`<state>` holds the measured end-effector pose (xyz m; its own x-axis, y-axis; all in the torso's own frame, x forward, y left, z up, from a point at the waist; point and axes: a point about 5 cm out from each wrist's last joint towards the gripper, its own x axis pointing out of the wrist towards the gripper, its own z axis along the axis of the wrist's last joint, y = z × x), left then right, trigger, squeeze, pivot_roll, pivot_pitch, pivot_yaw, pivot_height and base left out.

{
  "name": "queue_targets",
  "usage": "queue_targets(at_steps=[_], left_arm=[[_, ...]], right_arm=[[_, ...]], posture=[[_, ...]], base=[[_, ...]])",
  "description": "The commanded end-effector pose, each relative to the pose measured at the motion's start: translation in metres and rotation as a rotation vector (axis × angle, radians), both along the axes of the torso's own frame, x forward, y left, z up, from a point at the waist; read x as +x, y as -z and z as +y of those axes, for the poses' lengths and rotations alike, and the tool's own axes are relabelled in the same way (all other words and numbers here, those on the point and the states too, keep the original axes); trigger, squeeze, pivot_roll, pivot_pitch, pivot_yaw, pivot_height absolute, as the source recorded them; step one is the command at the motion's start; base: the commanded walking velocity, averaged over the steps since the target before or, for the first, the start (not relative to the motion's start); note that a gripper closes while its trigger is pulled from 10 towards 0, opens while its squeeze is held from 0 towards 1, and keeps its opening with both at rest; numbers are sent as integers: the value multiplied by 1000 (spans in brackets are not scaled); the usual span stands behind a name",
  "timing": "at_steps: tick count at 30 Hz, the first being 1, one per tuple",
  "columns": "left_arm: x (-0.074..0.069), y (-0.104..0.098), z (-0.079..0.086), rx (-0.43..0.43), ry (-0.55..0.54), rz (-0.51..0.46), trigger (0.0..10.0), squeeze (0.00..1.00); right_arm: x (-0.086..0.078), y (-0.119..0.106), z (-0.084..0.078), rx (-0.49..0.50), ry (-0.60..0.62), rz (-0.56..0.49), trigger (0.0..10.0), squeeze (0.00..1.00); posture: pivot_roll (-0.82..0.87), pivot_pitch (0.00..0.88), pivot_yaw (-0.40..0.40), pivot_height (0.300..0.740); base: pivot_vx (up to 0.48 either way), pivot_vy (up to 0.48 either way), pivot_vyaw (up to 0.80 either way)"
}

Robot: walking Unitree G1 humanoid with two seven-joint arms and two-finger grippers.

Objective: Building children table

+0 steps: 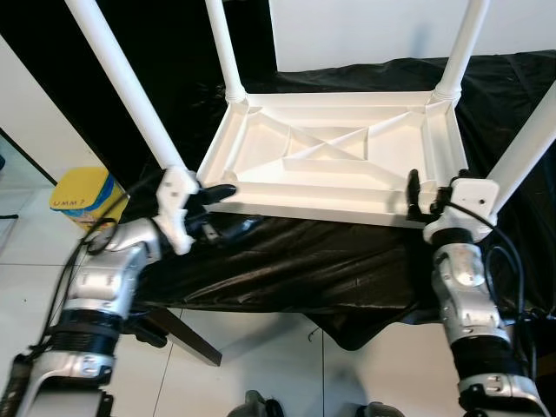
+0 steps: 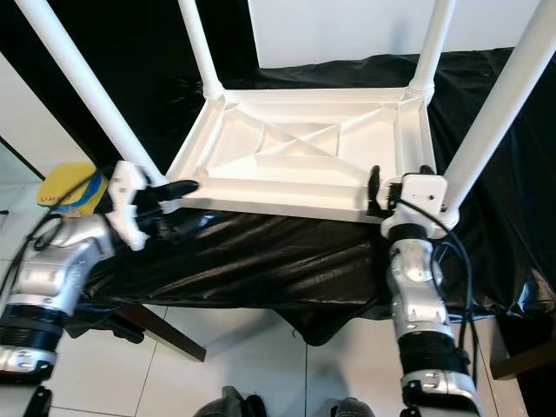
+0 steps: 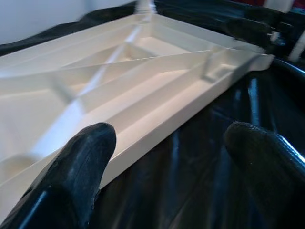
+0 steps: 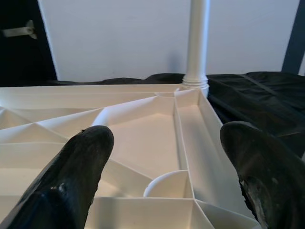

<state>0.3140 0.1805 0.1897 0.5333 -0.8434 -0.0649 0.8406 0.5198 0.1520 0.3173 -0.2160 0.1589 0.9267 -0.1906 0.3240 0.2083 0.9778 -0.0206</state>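
Tabletop (image 1: 330, 161) lay inverted | left gripper (image 1: 211, 198), right gripper (image 1: 415, 193) both spread (holding nothing) | advice: grip rim evenly.

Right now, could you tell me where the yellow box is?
The yellow box sits on the floor at the robot's left, beside the black-draped table, just behind the left pincer.
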Motion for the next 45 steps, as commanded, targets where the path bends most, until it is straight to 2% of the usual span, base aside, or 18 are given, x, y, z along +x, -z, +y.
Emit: queue_targets(at_steps=[1,3,7,10,19,20,21,22,24,26,27,28,31,37,39,41,42,45], left_arm=[[-7,-2,6,-14,56,29,10000,0],[-22,-5,26,-29,66,70,10000,0],[-30,-4,40,-29,48,98,10000,0],[-37,2,67,-3,-33,156,10000,0],[-37,2,67,-3,-33,156,10000,0],[-37,4,77,11,-68,177,10000,0],[-15,6,109,28,-276,152,10000,0],[-15,6,109,28,-276,152,10000,0],[7,5,142,38,-540,129,10000,0],[7,5,142,38,-540,129,10000,0],[15,3,149,39,-633,116,10000,0],[15,3,149,39,-633,116,10000,0],[33,-4,147,18,-795,92,10000,0],[40,-6,142,16,-838,83,10000,0],[51,-9,129,-10,-857,75,10000,0],[51,-9,129,-10,-857,75,10000,0],[58,-11,121,-19,-862,65,10000,0],[63,-13,114,-23,-861,54,10000,0]], right_arm=[[-2,11,-15,42,47,47,10000,0],[4,9,-25,9,26,67,10000,0],[7,8,-32,-9,16,79,10000,0],[10,6,-42,-39,-13,98,10000,0],[10,6,-42,-39,-13,98,10000,0],[11,6,-45,-51,-22,102,10000,0],[13,5,-44,-75,-58,113,10000,0],[13,5,-44,-75,-58,113,10000,0],[16,3,-41,-102,-115,123,10000,0],[16,3,-41,-102,-115,123,10000,0],[16,3,-38,-107,-145,123,10000,0],[16,3,-38,-107,-145,123,10000,0],[15,2,-19,-114,-251,115,10000,0],[12,4,-9,-116,-305,114,10000,0],[2,13,11,-119,-407,129,10000,0],[2,13,11,-119,-407,129,10000,0],[-5,18,20,-115,-457,140,10000,0],[-11,22,26,-107,-491,150,10000,0]], posture=[[-105,86,99,740],[-96,81,82,740],[-94,81,80,740],[-90,72,66,740],[-90,72,66,740],[-93,69,65,740],[-101,49,63,740],[-101,49,63,740],[-109,46,65,740],[-109,46,65,740],[-115,43,66,740],[-115,43,66,740],[-141,38,75,740],[-154,37,80,740],[-180,34,87,740],[-180,34,87,740],[-186,33,87,740],[-188,32,83,740]], base=[[0,0,0],[0,0,0],[0,0,0],[0,0,0],[0,0,0],[0,0,0],[0,0,0],[0,0,0],[0,0,0],[0,0,0],[0,0,0],[0,0,0],[0,0,0],[0,0,0],[0,0,0],[0,0,0],[0,0,0],[0,0,0]])
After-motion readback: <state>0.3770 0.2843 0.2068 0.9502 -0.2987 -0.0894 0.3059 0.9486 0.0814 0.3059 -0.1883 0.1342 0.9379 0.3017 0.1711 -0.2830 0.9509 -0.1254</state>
